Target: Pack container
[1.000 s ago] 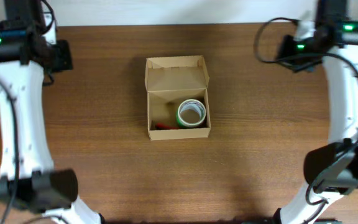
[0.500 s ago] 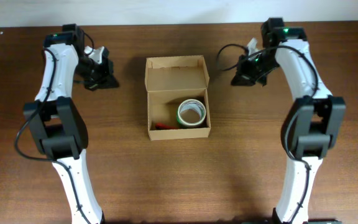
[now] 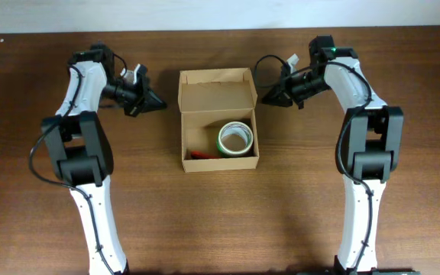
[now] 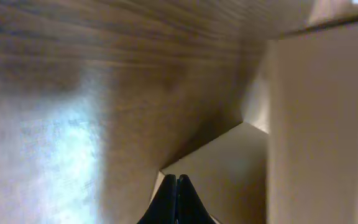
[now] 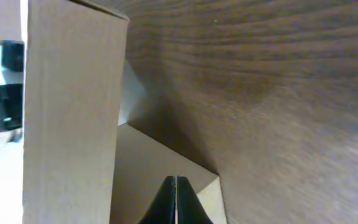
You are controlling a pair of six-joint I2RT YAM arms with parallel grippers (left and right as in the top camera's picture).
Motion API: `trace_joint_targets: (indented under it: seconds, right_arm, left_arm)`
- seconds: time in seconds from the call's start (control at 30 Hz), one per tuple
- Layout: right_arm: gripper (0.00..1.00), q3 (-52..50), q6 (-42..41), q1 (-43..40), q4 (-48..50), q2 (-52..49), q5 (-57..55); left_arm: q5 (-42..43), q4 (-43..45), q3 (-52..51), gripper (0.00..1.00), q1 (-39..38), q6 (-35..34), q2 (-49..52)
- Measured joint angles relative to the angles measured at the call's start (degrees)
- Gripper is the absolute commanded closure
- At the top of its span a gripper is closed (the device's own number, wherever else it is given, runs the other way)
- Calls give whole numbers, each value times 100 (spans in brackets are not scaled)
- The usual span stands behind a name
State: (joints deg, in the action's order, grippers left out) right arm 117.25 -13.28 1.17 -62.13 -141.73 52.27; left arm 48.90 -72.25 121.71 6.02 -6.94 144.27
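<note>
The tan cardboard container (image 3: 218,156) sits open at the table's centre, its hinged flap lid (image 3: 215,95) raised at the far side. Inside are a green-edged tape roll (image 3: 235,139) and a red item (image 3: 198,154). My left gripper (image 3: 161,104) is shut and empty, its tips just left of the lid; the left wrist view shows the tips (image 4: 176,182) against the container's side (image 4: 309,124). My right gripper (image 3: 263,98) is shut and empty, just right of the lid; the right wrist view shows the tips (image 5: 175,182) by the container wall (image 5: 73,112).
The brown wooden table (image 3: 319,198) spreads around the container. A pale wall runs along the far edge (image 3: 220,15). Both arms reach in from the near side and bend back toward the lid.
Both arms swung in from the table's outer corners toward the container. Each shut gripper now points at a side of the raised lid. The container and its contents have not moved.
</note>
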Motion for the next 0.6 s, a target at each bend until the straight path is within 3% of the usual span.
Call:
trace_joint_targets:
  seconds: [0.37,0.6]
  right_arm:
    - [96,0,-348,33,463,-199,621]
    - [96,0,-428,293,1038,-201,1307]
  left_arm:
    - [1062,876,0,98,-122,-258,597]
    - [2238,1941,0,99,-570,-887,610]
